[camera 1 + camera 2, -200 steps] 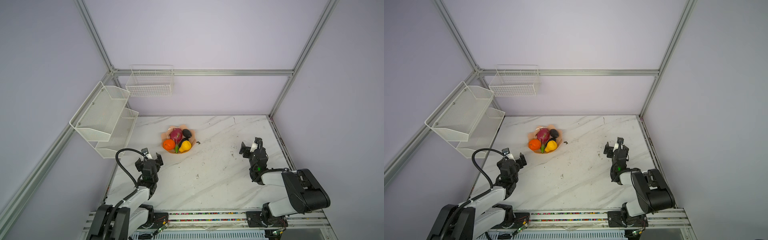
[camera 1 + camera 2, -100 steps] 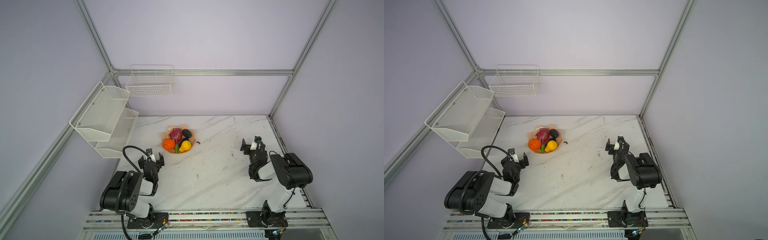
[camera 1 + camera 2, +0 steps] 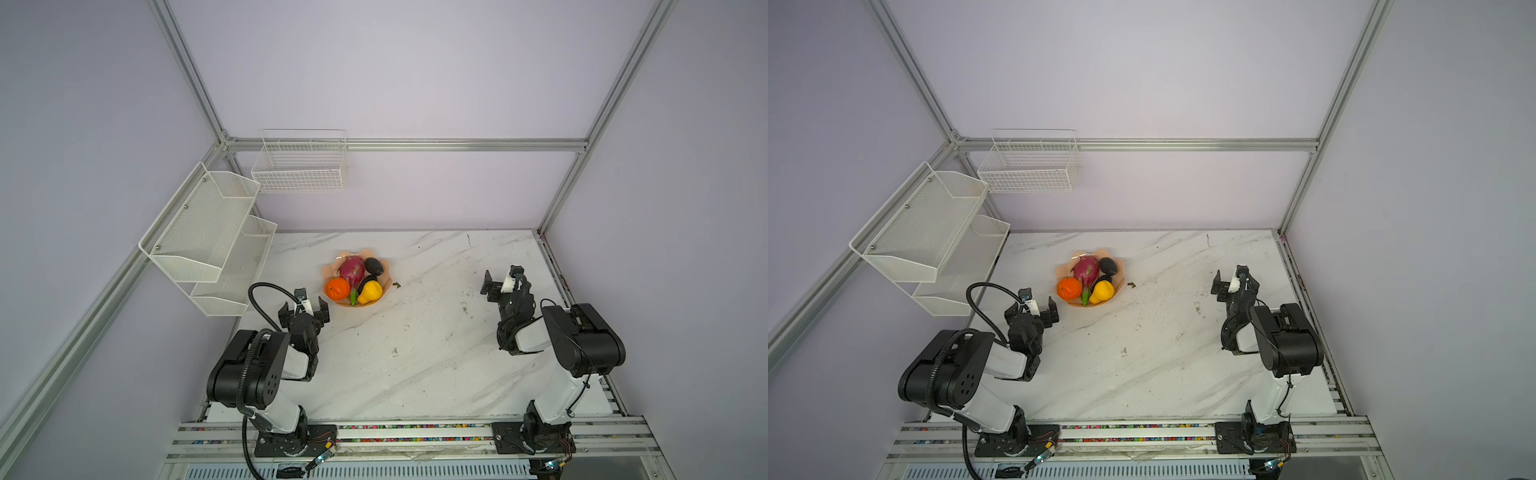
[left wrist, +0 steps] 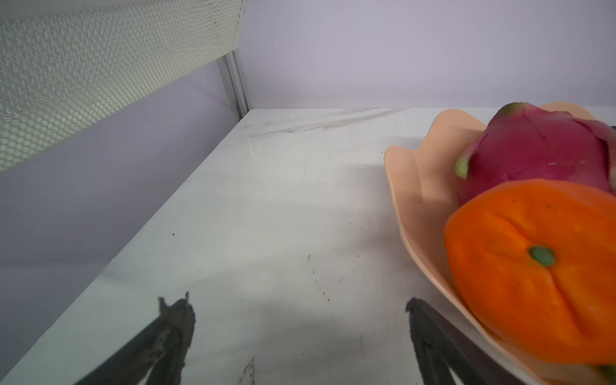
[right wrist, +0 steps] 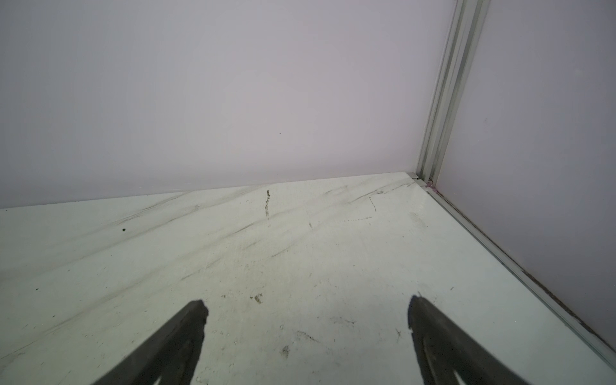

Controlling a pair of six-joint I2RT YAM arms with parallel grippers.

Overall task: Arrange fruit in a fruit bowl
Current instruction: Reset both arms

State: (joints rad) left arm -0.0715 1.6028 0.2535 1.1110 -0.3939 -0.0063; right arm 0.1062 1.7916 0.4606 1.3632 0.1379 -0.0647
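Note:
The peach-pink scalloped fruit bowl (image 3: 386,272) (image 3: 1119,270) stands at the table's back left in both top views. In it lie a magenta dragon fruit (image 3: 352,268), two black ovals (image 3: 374,266) (image 3: 366,282), an orange (image 3: 338,289) and a yellow pear (image 3: 370,292). My left gripper (image 3: 304,311) hovers open just in front of the bowl, empty. In the left wrist view the orange (image 4: 540,266) and dragon fruit (image 4: 540,150) fill one side beyond the open left gripper (image 4: 300,313). My right gripper (image 3: 501,280) (image 5: 306,313) is open and empty over bare table, far right.
A white two-tier mesh shelf (image 3: 208,232) hangs over the table's left edge, close to my left arm. A white wire basket (image 3: 299,166) hangs on the back wall. A small dark scrap (image 3: 396,285) lies beside the bowl. Walls and frame posts close in the marble table (image 3: 415,353).
Both arms have changed their bend, while the grippers shifted slightly toward the back. Both stayed open. The fruit and bowl have not moved.

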